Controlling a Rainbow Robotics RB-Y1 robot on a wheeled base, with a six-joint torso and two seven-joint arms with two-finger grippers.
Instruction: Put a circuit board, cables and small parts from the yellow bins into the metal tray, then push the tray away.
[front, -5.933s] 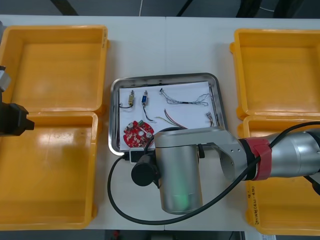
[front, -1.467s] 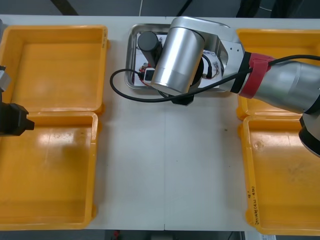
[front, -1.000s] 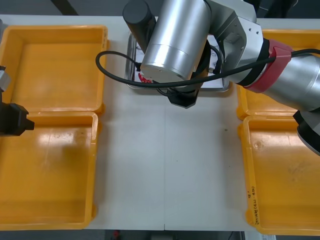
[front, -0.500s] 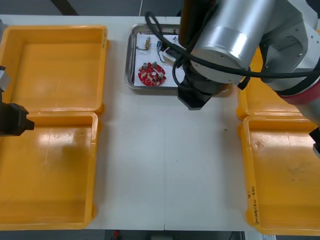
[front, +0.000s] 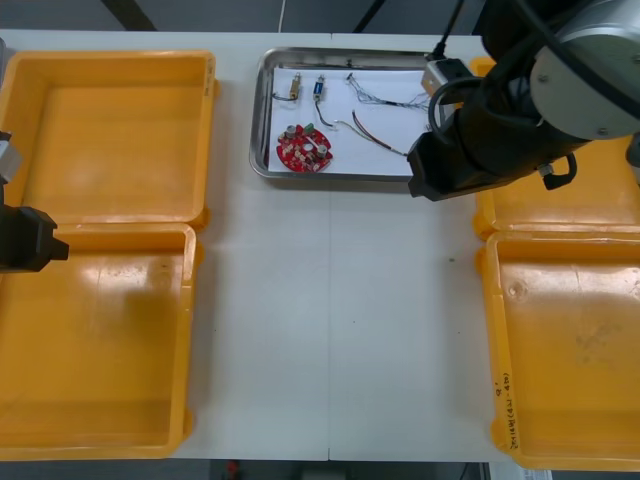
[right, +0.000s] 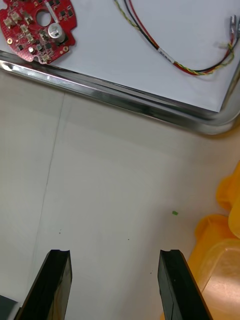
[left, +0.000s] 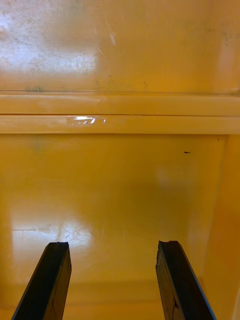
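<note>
Shiny metal tray (front: 330, 177), glossy plastic bins (front: 110, 130)

Four glossy yellow plastic bins (front: 110, 130), all one plain bright colour. Between them the rectangular metal tray (front: 330, 177) gleams silver along its rim and is flat white inside. On that white sits the round red circuit board (front: 304, 150), speckled with silver and grey components. Beside it lies the thin red and yellow twisted cable (right: 165, 55). There are two small metal parts (front: 293, 92), one gold-tinted, one with a touch of blue. The smooth light table (front: 330, 330) is pale off-white. The right gripper (right: 115, 260) has matte black fingers (right: 57, 280), and the left gripper (left: 112, 255) is black too, against yellow.
</note>
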